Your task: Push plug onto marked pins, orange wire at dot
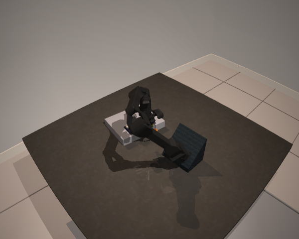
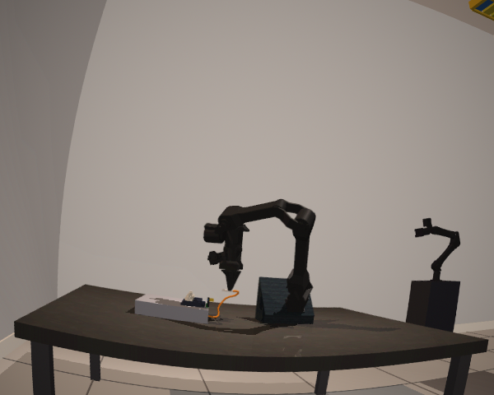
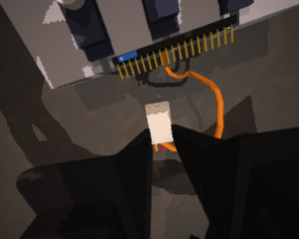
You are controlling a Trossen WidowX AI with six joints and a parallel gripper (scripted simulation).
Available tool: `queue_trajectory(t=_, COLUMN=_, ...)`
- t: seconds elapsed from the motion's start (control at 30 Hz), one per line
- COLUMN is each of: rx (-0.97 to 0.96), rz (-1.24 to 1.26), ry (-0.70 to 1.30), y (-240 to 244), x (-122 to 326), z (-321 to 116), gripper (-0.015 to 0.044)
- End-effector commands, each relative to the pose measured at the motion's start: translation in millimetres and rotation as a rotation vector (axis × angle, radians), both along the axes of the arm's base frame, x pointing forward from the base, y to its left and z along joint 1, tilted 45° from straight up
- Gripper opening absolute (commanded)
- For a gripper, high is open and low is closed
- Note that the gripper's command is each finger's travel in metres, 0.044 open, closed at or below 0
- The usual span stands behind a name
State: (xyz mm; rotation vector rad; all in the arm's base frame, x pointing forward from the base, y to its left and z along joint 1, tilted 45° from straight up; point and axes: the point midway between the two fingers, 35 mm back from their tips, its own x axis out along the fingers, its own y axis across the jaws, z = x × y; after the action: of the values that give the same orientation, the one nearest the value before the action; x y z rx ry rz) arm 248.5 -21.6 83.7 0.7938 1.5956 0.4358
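My gripper (image 2: pixel 230 289) (image 3: pixel 160 131) is shut on the white plug (image 3: pixel 159 121) (image 2: pixel 225 290), above the table just off the holder's pin side. In the wrist view the plug's front points toward the pin row (image 3: pixel 174 52), with a gap between. The row slopes up to the right more than the plug's front edge. The blue band (image 3: pixel 129 56) lies at the row's left end, its dot at the left; the plug is right of it. The orange wire leaves the plug's back on the left, red beside it. The orange lead (image 3: pixel 219 105) (image 2: pixel 219 307) (image 1: pixel 156 130) loops to the holder (image 3: pixel 124 27) (image 2: pixel 170 309) (image 1: pixel 160 124).
Dark servos (image 3: pixel 161 17) sit in the holder behind the pins. The arm's wedge-shaped base block (image 1: pixel 189 140) (image 2: pixel 269 297) stands on the dark table (image 1: pixel 113 195) (image 2: pixel 153 340). Another arm (image 2: pixel 445 250) stands on a separate pedestal in the background.
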Motion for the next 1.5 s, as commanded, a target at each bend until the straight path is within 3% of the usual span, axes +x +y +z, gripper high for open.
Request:
queue_trajectory(t=0.0, rx=0.004, rz=0.075, ry=-0.083, y=9, x=-11, z=6, gripper=0.0000)
queue_trajectory(t=0.47, rx=0.005, rz=0.090, ry=-0.099, y=39, x=-14, z=-22, gripper=0.0000)
queue_trajectory(t=0.9, rx=0.005, rz=0.091, ry=-0.101, y=33, x=19, z=-24, gripper=0.0000)
queue_trajectory(t=1.47, rx=0.005, rz=0.091, ry=-0.102, y=35, x=27, z=-24, gripper=0.0000)
